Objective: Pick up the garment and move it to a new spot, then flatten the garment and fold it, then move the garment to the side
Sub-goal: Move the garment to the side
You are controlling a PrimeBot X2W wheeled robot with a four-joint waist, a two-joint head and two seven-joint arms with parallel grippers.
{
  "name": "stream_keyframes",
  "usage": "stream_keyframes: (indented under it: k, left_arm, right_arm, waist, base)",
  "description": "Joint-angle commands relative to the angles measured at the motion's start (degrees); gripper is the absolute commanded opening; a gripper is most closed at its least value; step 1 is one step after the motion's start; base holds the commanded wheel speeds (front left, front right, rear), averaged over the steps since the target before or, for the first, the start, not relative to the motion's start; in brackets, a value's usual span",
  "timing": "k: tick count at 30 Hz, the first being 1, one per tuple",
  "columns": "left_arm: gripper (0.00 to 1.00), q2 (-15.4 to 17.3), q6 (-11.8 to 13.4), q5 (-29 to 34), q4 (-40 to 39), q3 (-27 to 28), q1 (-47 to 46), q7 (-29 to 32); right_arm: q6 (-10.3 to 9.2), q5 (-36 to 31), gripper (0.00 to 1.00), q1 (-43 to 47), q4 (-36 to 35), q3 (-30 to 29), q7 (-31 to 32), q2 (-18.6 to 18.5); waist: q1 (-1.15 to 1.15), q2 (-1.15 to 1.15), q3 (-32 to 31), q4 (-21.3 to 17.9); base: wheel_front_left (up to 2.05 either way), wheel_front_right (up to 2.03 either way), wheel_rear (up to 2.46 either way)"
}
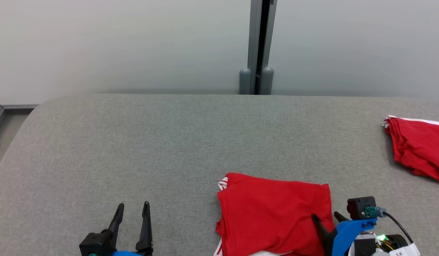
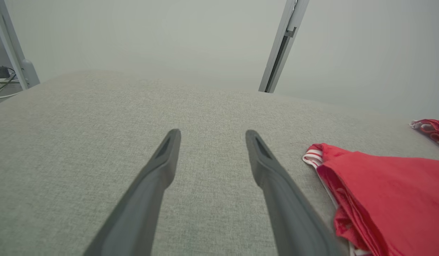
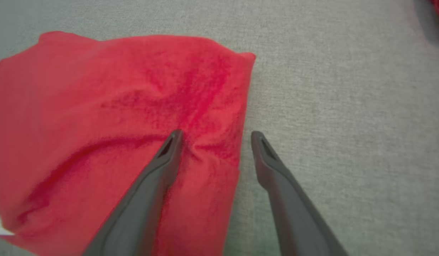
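The garment [image 1: 272, 215] is red with white-striped trim and lies folded in a rough rectangle near the front edge of the grey table [image 1: 169, 142]. It also lies at the right of the left wrist view, garment [image 2: 386, 192], and across the left of the right wrist view, garment [image 3: 109, 124]. My right gripper [image 1: 326, 217] is open and straddles the garment's right edge: in the right wrist view one finger rests on the cloth and the other over bare table, right gripper [image 3: 214, 137]. My left gripper [image 1: 133, 206] stands open over bare table to the garment's left, left gripper [image 2: 212, 133].
A second red garment [image 1: 416, 147] lies folded at the table's far right edge. A grey post [image 1: 256, 46] stands behind the table against a pale wall. The table's left corner is rounded, with floor beyond it.
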Motion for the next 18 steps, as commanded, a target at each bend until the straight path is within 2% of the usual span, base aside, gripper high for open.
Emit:
stream_keyframes:
  k: [1,6,8,9,10,14,18]
  left_arm:
    - [1.0,0.1,0.0,0.2,-0.1,0.0,-0.6,-0.2]
    - [1.0,0.1,0.1,0.3,-0.4,0.4,-1.2,-0.2]
    - [1.0,0.1,0.2,0.4,-0.5,0.6,-1.5,-0.2]
    - [1.0,0.1,0.3,0.4,-0.6,0.7,-1.6,-0.2]
    - [1.0,0.1,0.3,0.4,-0.6,0.9,-1.6,-0.3]
    - [1.0,0.0,0.2,0.5,-0.9,1.0,-2.0,-0.2]
    - [1.0,0.0,0.1,0.7,-1.4,1.1,-2.1,-0.2]
  right_arm:
    - [0.0,0.0,1.0,-0.6,0.4,-0.2,0.3,-0.1]
    - [0.0,0.2,1.0,-2.2,3.6,-0.4,2.0,-0.1]
    - [0.0,0.3,0.33,-2.7,4.5,-0.2,1.5,-0.1]
    - [0.0,0.7,0.04,-3.0,4.8,0.0,1.2,-0.1]
    - [0.0,1.1,0.0,-3.3,4.8,0.2,0.6,-0.1]
    - [-0.03,1.4,0.0,-5.5,4.0,-0.2,-2.8,-0.3]
    - [-0.04,-0.4,0.0,-7.6,2.5,-1.9,-5.4,-0.3]
  waist:
    - [0.0,0.0,0.6,0.5]
    - [0.0,0.0,2.4,1.2]
    - [0.0,0.0,3.0,1.2]
    - [0.0,0.0,3.3,1.0]
    - [0.0,0.0,3.5,0.8]
    - [0.0,0.0,4.3,-1.2]
    - [0.0,0.0,5.7,-5.2]
  base:
    - [0.0,0.0,0.0]
    - [0.0,0.0,0.0]
    - [0.0,0.0,0.0]
    - [0.0,0.0,0.0]
    - [0.0,0.0,0.0]
    - [0.0,0.0,0.0]
    - [0.0,0.0,0.0]
